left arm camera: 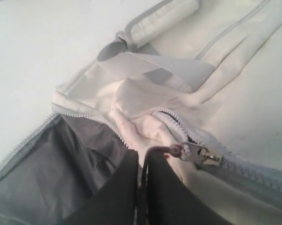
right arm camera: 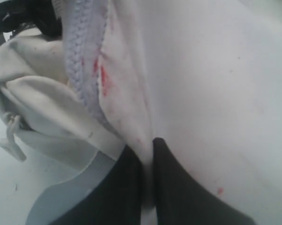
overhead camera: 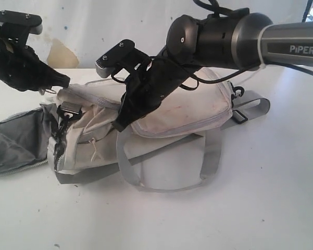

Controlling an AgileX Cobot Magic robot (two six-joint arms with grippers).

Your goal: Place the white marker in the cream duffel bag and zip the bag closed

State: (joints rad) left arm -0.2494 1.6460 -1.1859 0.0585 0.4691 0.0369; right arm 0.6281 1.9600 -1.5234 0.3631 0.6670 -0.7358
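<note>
Slider (left arm camera: 201,154) and left gripper (left arm camera: 144,164) sat together: the jaws were pressed shut on the dark pull (left arm camera: 165,149), which was hooked to the slider. On one side of the slider the grey track ran closed. On the other side the teeth parted around the dark lining (left arm camera: 70,154). By my reading, the coming pull would have to follow the track's long axis away from the closed stretch and toward that gaping end.

The left gripper was clearly the nearer arm. The right gripper (right arm camera: 148,157) was well away from the slider, jaws pinched on a fold of the bag (overhead camera: 187,112), probably to brace it.

The marker showed in no view. It may have been inside the bag near the slider, but I could not tell.

The bag lay slumped on the table (overhead camera: 260,198). It was soft cream cloth, smudged, with small red marks, and its grey straps (overhead camera: 126,167) trailed loosely beneath it.
</note>
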